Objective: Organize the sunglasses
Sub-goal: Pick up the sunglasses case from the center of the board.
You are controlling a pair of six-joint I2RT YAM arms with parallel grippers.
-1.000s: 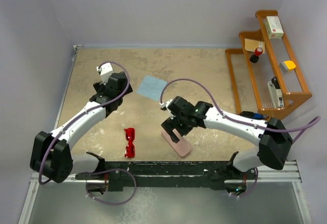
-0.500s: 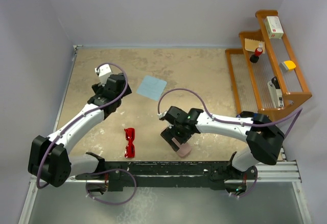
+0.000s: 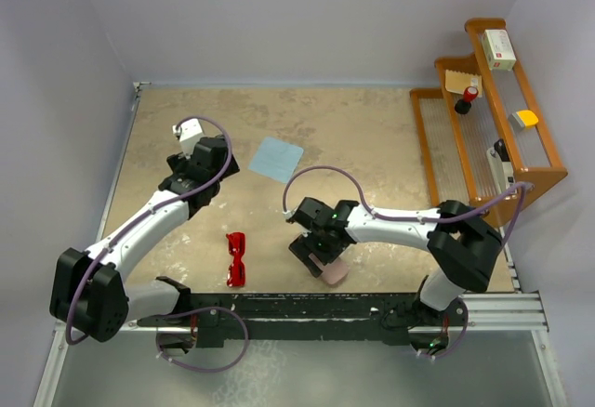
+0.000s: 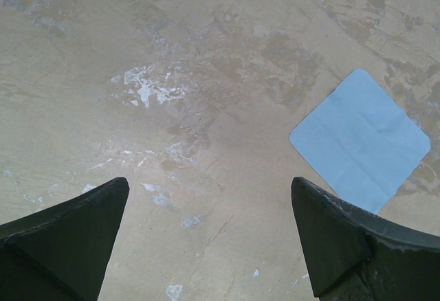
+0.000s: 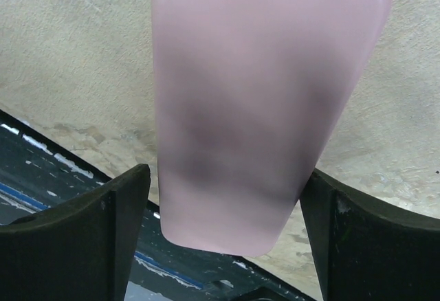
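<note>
Resting on table [image 3: 372, 137]: all items. Left gripper [image 3: 191, 184] held apart over bare top, beside blue cloth [image 3: 277, 159]. Right gripper [image 3: 316, 254] spread astride pink case [image 3: 333, 270], not clamped. Sunglasses [image 3: 236, 258] found left of right gripper, near front edge, long axis near-to-far. Right arm judged slightly nearer.

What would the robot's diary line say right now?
left fingers: open, above table near blue cloth | right fingers: open, straddling pink case | red sunglasses: on table, untouched

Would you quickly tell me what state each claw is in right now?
Left claw: open, holding nothing.
Right claw: open, astride the pink case; whether it touches cannot be told.
</note>
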